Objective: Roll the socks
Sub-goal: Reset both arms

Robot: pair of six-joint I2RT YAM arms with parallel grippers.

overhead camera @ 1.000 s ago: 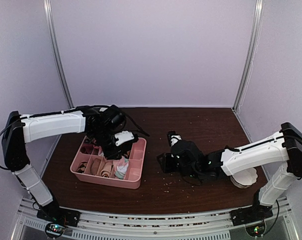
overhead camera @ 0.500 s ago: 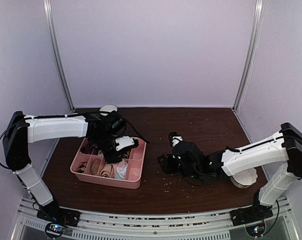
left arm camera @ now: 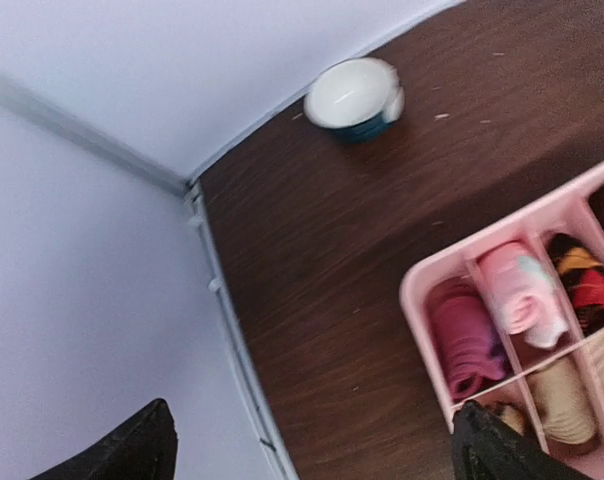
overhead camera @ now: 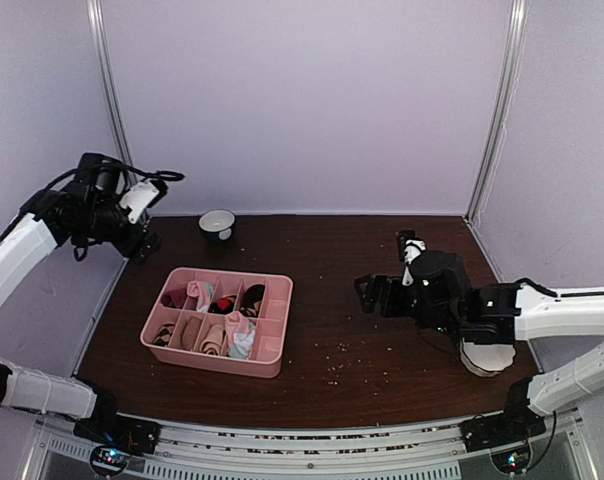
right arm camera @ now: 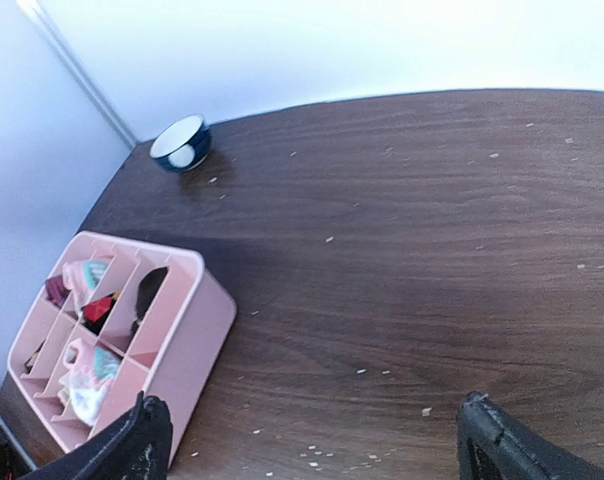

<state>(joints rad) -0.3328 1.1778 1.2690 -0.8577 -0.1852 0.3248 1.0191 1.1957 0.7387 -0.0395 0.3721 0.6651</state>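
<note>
Pink tray [overhead camera: 267,360] and small bowl [overhead camera: 217,224] on brown table [overhead camera: 322,250]

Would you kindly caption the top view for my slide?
Left pincer and right pincer open, apart from the tray of rolled socks; bowl behind.

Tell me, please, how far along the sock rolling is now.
Done: rolled socks sit in compartments of the pink tray, including a pink-and-mint roll. In hand: nothing; the left gripper and right gripper are open and empty, away from the tray. Left: no loose socks show on the table, so the job looks finished.
</note>
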